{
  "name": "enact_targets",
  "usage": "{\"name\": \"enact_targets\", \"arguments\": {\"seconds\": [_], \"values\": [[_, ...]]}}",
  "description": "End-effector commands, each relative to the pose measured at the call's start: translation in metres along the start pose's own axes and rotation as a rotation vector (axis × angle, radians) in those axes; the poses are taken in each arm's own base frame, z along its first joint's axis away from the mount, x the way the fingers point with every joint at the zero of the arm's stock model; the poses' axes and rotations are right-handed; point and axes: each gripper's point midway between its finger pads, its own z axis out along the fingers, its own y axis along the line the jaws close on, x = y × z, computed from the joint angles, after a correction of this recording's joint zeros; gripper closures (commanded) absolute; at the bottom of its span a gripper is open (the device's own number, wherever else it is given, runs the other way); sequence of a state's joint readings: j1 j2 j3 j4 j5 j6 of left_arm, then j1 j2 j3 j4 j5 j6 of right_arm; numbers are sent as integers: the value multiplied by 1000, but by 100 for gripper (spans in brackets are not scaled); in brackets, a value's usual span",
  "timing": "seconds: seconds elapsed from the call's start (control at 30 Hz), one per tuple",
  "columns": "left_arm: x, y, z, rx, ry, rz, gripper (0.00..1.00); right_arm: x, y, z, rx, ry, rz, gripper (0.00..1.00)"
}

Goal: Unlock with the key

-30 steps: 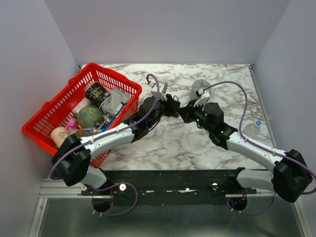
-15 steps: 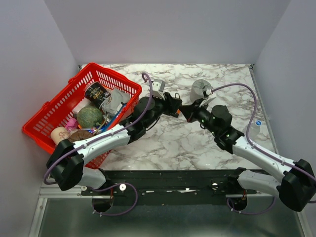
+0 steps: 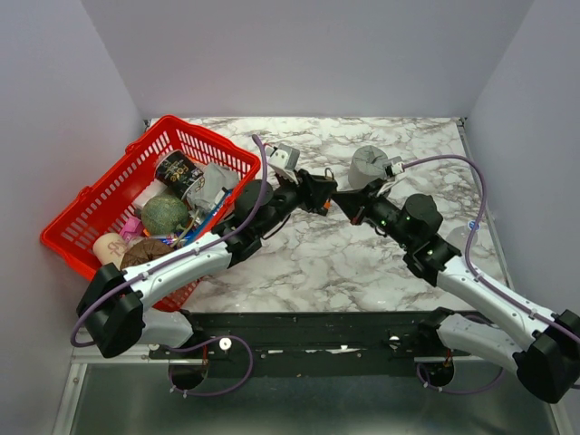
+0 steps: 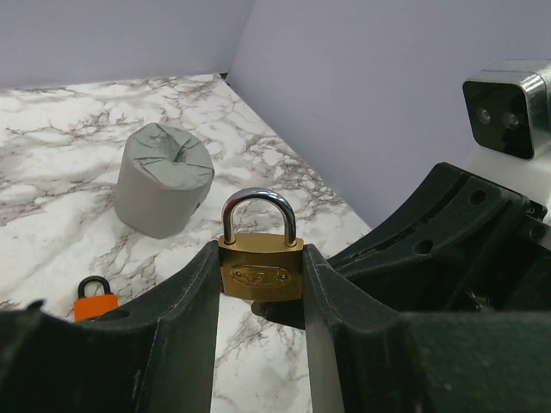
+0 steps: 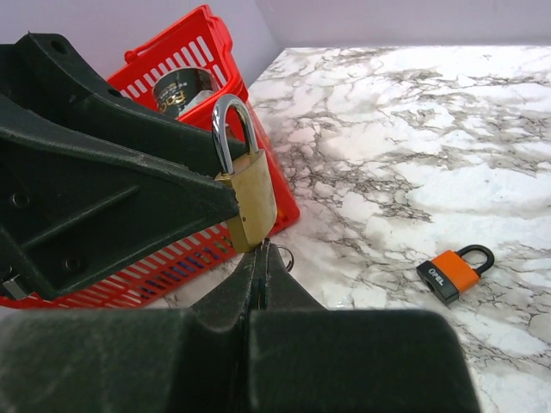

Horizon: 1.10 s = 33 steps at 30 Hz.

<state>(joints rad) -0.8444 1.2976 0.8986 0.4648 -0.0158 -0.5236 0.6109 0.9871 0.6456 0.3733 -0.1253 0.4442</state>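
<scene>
My left gripper (image 4: 261, 260) is shut on the brass padlock (image 4: 261, 271) and holds it upright above the table, shackle up. The padlock also shows in the right wrist view (image 5: 250, 202). My right gripper (image 5: 263, 249) is shut, its tips touching the padlock's underside. The key is almost fully hidden between the right fingers; only a thin metal sliver and its small ring (image 5: 285, 256) show. In the top view the left gripper (image 3: 317, 197) and the right gripper (image 3: 342, 201) meet over mid-table.
An orange padlock (image 5: 456, 271) lies on the marble, also seen in the left wrist view (image 4: 95, 301). A grey roll (image 3: 367, 164) stands behind the grippers. A red basket (image 3: 101, 186) full of items sits at the left. A clear bottle (image 3: 462, 237) lies at the right edge.
Both grippers stay joined at the padlock. The right arm's elbow has swung out to the right, and the left arm has stretched a little further right.
</scene>
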Motion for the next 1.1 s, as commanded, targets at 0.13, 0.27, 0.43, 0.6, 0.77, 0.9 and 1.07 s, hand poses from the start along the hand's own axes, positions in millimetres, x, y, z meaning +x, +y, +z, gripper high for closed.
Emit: {"name": "enact_targets", "arguments": {"seconds": [0.13, 0.27, 0.43, 0.6, 0.77, 0.9, 1.07], "values": [[58, -34, -20, 194, 214, -7, 100, -87, 27, -7, -110, -261, -14, 99], [56, -43, -26, 252, 209, -14, 100, -87, 30, -9, -150, -242, -11, 99], [56, -56, -29, 325, 209, -13, 100, -88, 33, -10, -206, -208, -5, 99], [54, -60, -32, 351, 202, -17, 100, -88, 34, -11, -234, -190, 7, 99], [53, -65, -33, 375, 196, -24, 100, -89, 31, -12, -260, -178, 22, 99], [54, -66, -36, 388, 197, -28, 100, -89, 31, -12, -284, -168, 34, 99], [51, -71, -39, 417, 187, -29, 100, -87, 29, -12, -299, -148, 43, 99]]}}
